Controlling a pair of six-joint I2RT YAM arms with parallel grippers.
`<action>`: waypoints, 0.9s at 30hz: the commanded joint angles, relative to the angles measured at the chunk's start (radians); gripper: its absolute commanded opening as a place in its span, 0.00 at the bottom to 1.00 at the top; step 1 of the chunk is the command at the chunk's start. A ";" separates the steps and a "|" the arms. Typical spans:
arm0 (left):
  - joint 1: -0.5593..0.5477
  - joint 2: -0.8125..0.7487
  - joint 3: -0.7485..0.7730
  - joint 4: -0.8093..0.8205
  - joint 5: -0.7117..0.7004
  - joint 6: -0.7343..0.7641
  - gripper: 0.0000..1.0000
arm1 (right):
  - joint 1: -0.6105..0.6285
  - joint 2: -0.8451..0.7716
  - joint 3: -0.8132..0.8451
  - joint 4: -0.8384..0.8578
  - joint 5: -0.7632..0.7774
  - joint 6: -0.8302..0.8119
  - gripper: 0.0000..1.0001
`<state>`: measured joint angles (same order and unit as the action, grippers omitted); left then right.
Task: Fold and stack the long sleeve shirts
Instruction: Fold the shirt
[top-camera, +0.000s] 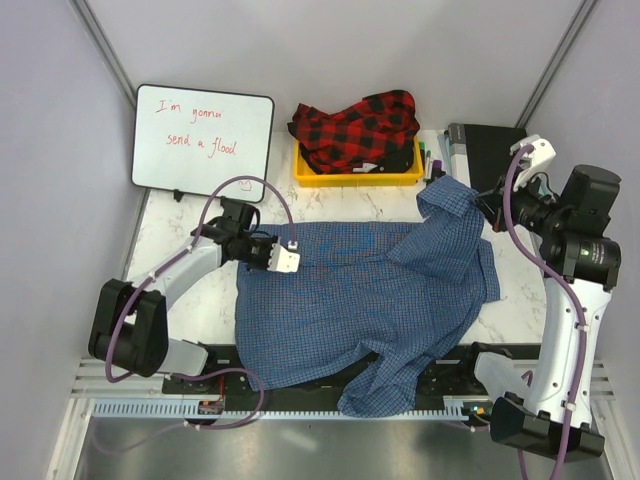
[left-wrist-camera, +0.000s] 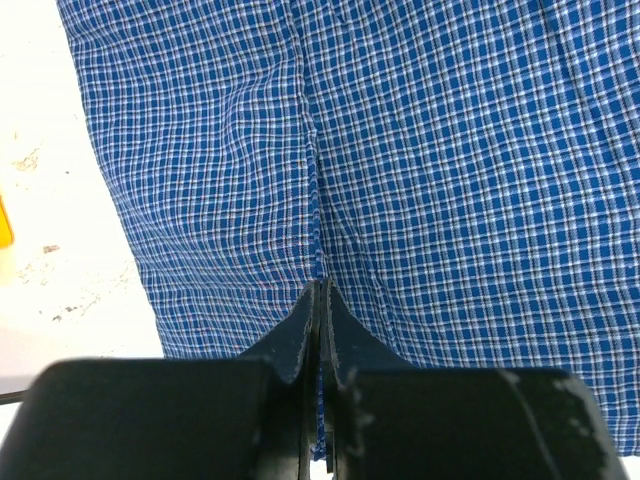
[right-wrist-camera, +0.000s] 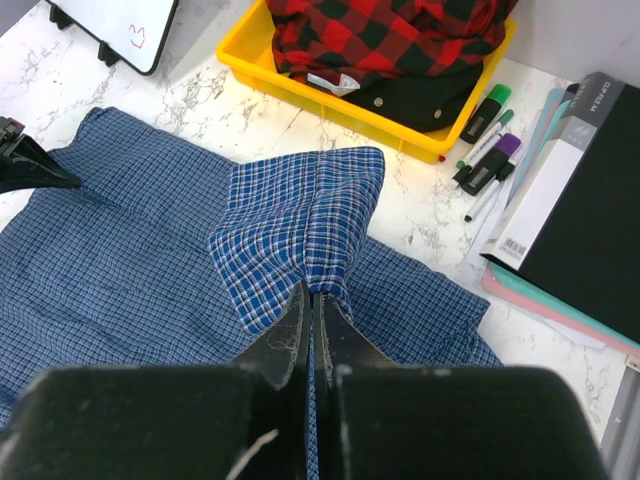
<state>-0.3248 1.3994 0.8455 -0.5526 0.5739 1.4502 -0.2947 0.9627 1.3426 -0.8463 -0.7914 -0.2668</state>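
The blue checked long sleeve shirt (top-camera: 350, 305) lies spread over the middle of the table, one side and a sleeve draping over the near edge. My left gripper (top-camera: 288, 259) is shut on the shirt's far left edge; in the left wrist view the gripper (left-wrist-camera: 320, 287) pinches a ridge of blue cloth (left-wrist-camera: 450, 150). Over at the shirt's far right, my right gripper (top-camera: 480, 203) is shut on a raised sleeve end. The right wrist view shows this gripper (right-wrist-camera: 312, 292) pinching that sleeve (right-wrist-camera: 300, 215). The red-and-black plaid shirt (top-camera: 358, 128) sits bunched in a yellow bin (top-camera: 306, 177).
A small whiteboard (top-camera: 203, 140) with red writing stands at the back left. To the right of the yellow bin (right-wrist-camera: 330, 100) lie markers (right-wrist-camera: 487, 150) and a black folder (right-wrist-camera: 590, 210) on coloured folders. The arms' base rail (top-camera: 300, 385) runs along the near edge.
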 joint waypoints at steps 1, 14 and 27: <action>-0.011 -0.030 -0.003 -0.015 0.004 -0.045 0.02 | -0.003 0.014 0.062 0.050 -0.019 -0.005 0.00; -0.011 -0.007 -0.029 -0.023 -0.034 -0.040 0.02 | -0.004 0.036 0.142 0.053 0.049 -0.057 0.00; -0.059 0.017 -0.074 -0.023 -0.036 -0.063 0.19 | -0.004 0.004 0.003 -0.003 -0.008 -0.133 0.00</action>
<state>-0.3584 1.4136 0.7986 -0.5663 0.5316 1.4246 -0.2947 0.9787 1.3697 -0.8349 -0.7639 -0.3508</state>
